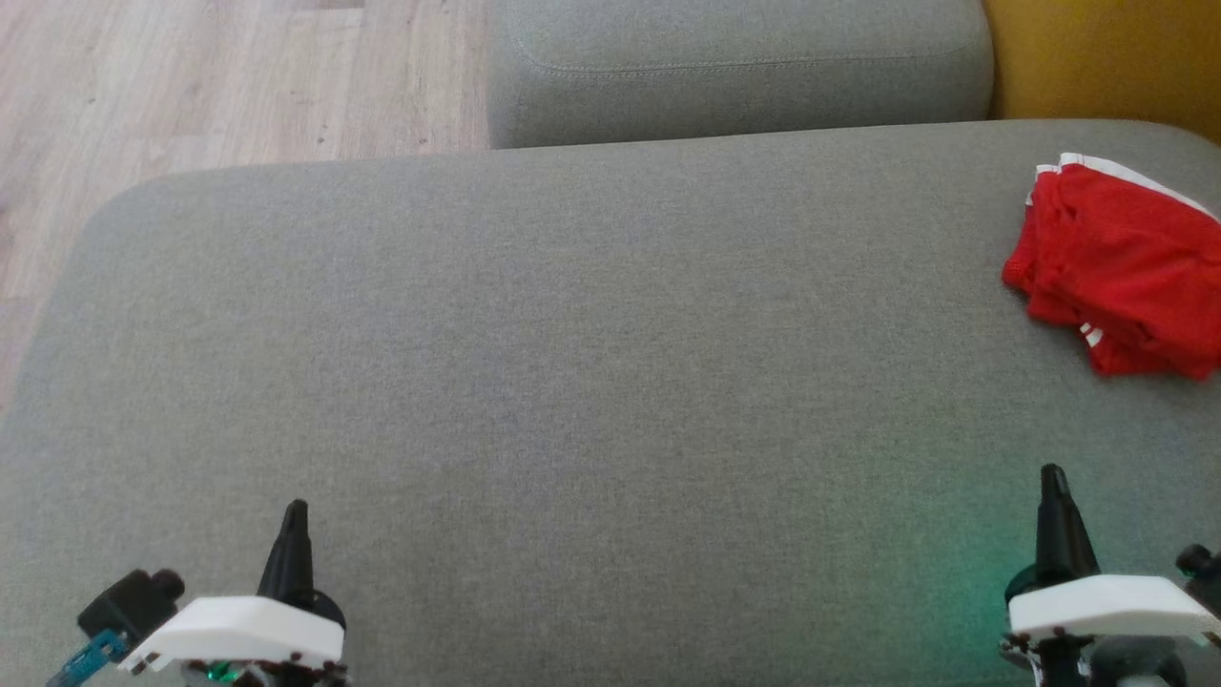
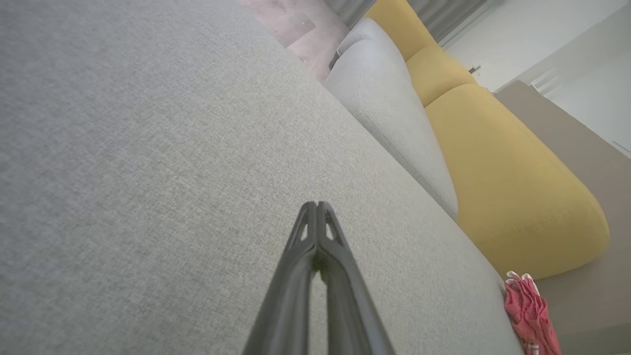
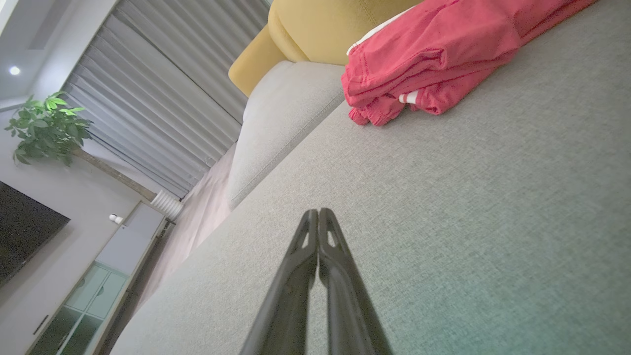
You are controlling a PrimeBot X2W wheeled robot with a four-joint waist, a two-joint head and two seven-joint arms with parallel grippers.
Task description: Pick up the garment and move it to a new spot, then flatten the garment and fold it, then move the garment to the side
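The garment (image 1: 1121,267) is red with white stripes and lies folded in a bunch at the far right of the grey cushion (image 1: 572,363). It also shows as a red heap (image 3: 434,64) in the right wrist view and as a pink-red bundle (image 2: 530,313) at the cushion's edge in the left wrist view. My left gripper (image 1: 296,510) rests at the lower left, shut and holding nothing, its fingertips pressed together (image 2: 317,204). At the lower right my right gripper (image 1: 1052,474) is shut too, fingertips touching (image 3: 318,212), well short of the garment.
A second grey cushion (image 1: 734,67) sits behind the big one, with a yellow cushion (image 1: 1107,57) at the back right. Wood floor (image 1: 210,86) lies to the left. The right wrist view takes in curtains, a potted plant (image 3: 47,125) and a cabinet.
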